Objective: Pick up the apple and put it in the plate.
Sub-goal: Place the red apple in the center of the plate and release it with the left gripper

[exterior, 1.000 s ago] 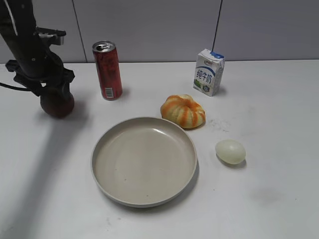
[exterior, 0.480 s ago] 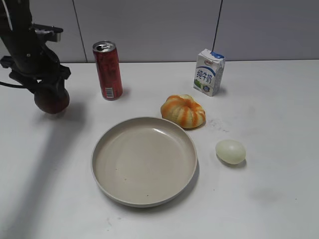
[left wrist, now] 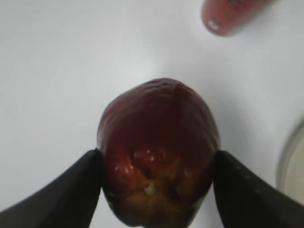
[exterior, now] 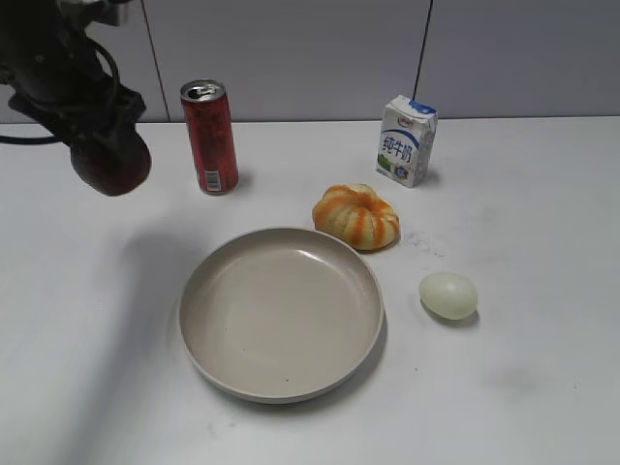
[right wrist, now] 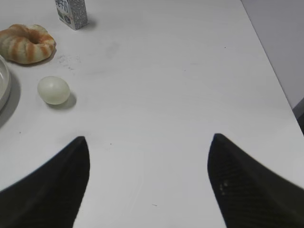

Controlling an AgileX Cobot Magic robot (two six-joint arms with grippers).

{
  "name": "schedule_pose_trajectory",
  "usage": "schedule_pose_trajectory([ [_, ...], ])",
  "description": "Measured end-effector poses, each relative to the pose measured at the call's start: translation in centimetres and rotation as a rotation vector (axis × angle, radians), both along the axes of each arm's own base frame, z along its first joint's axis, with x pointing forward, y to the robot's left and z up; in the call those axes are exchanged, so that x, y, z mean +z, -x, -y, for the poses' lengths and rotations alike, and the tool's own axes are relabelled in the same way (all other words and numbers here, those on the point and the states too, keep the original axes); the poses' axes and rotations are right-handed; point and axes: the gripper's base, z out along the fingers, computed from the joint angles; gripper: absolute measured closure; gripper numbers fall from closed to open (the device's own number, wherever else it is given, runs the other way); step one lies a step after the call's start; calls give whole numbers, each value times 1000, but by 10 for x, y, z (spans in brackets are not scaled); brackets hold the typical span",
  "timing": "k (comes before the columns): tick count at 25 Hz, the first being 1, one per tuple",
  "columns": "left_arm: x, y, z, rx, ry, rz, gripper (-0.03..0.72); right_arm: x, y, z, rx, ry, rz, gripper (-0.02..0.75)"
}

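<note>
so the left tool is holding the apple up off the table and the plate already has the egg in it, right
Not quite. The left tool does hold the apple off the table, but the plate is empty. The exterior view shows the egg lying on the table to the right of the plate.

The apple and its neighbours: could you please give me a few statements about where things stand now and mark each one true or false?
1. The left end effector is shut on the apple, which is off the table. True.
2. The apple lies in the plate. False: the plate holds nothing; the apple hangs up to its left.
3. The egg sits right of the plate. True.
4. The right end effector grips the egg. False: it is open and holds nothing.
5. The can lies on its side. False: it stands upright.
</note>
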Motion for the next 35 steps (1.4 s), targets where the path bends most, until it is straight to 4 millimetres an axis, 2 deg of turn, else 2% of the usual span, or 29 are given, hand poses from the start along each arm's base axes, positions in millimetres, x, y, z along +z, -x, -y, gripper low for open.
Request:
schedule_pose_trajectory([
  [4,-5,39,41,-139,-11,-25,150,0,0,0,0,0,0,153],
  [10,-6,86,109,-360,0,2,150,0,0,0,0,0,0,153],
  [14,-7,107,137,-446,30,17,151,0,0,0,0,0,0,153],
  [18,-31,109,150,-468,6,-41,151,0,0,0,0,0,0,153],
  [21,-54,105,154,-467,-28,-91,151,0,0,0,0,0,0,153],
  [26,-78,102,158,-465,-61,-141,151,0,0,0,0,0,0,153],
  [29,-83,102,158,-464,-66,-154,142,0,0,0,0,0,0,153],
  [32,-84,102,159,-462,-64,-158,38,0,0,0,0,0,0,153],
  [35,-81,102,158,-463,-63,-157,22,0,0,0,0,0,0,153],
])
